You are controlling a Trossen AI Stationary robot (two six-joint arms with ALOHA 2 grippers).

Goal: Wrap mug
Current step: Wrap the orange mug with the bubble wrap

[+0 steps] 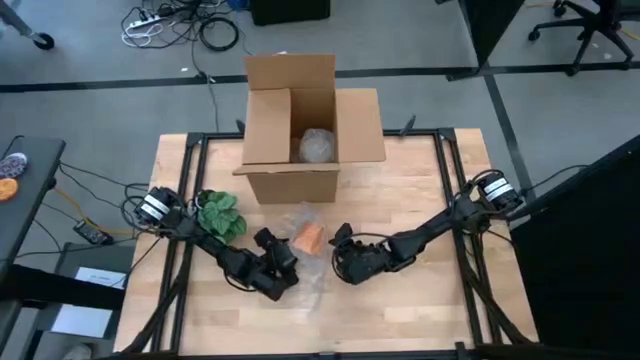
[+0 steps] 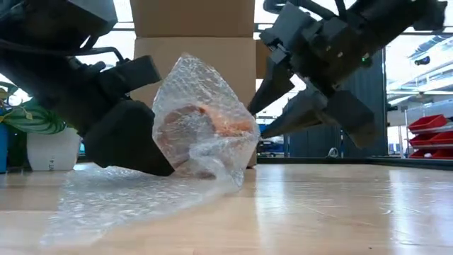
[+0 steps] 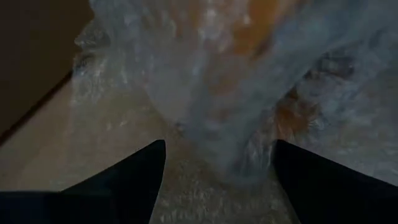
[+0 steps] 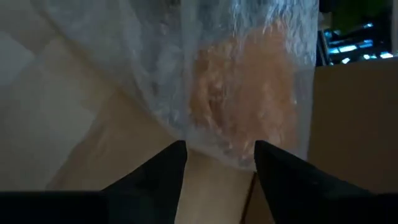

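— Where is the mug [image 1: 311, 238] kept, and why?

— On the table [image 1: 420, 300] before the box [image 1: 300, 130], under bubble wrap [image 2: 202, 117]. Left gripper [image 1: 283, 262] and right gripper [image 1: 343, 250] are held apart either side, so the wrap can be tucked.

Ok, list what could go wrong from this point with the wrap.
1. The bubble wrap drapes loosely over the orange mug; with both the left gripper and right gripper open beside it, it may unfold.
2. A long tail of wrap lies flat on the table; a finger could snag it and drag the mug.
3. The cardboard box stands close behind, so a push could knock the mug into it.
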